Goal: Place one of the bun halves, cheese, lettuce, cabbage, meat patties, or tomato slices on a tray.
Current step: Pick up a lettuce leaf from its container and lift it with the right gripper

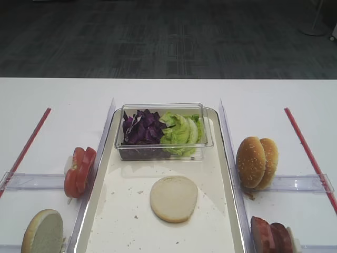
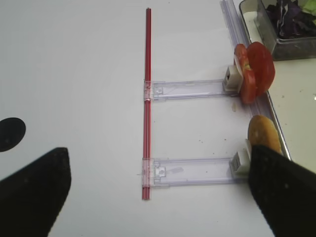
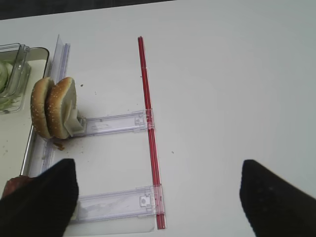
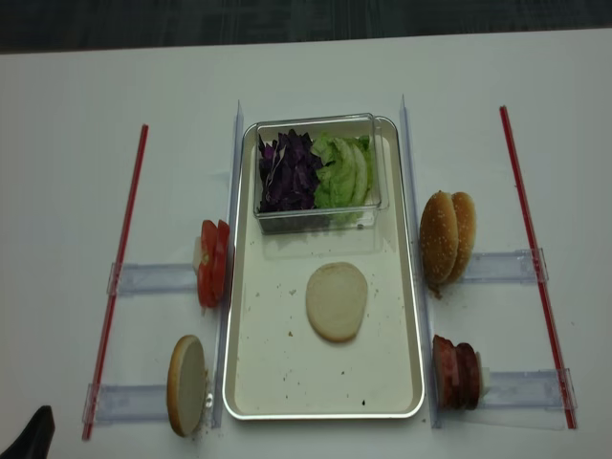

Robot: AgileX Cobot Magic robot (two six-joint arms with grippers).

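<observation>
White tabletop (image 1: 47, 95), dark carpet beyond. On the tray (image 4: 251, 382) one bun half (image 4: 337, 301) lies flat at centre, near the clear box (image 4: 373, 163) of cabbage (image 4: 287, 172) and lettuce (image 4: 344, 170). I judge the meat patties (image 4: 455, 371) next, standing at the tray's near right. My right tool (image 3: 158, 195) hangs wide and empty; the left tool (image 2: 158, 192) looks wide too. I'd pinch one patty only and lay it flat.

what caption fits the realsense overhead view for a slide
One bun half lies flat on the tray, near a clear box of cabbage and lettuce.
</observation>
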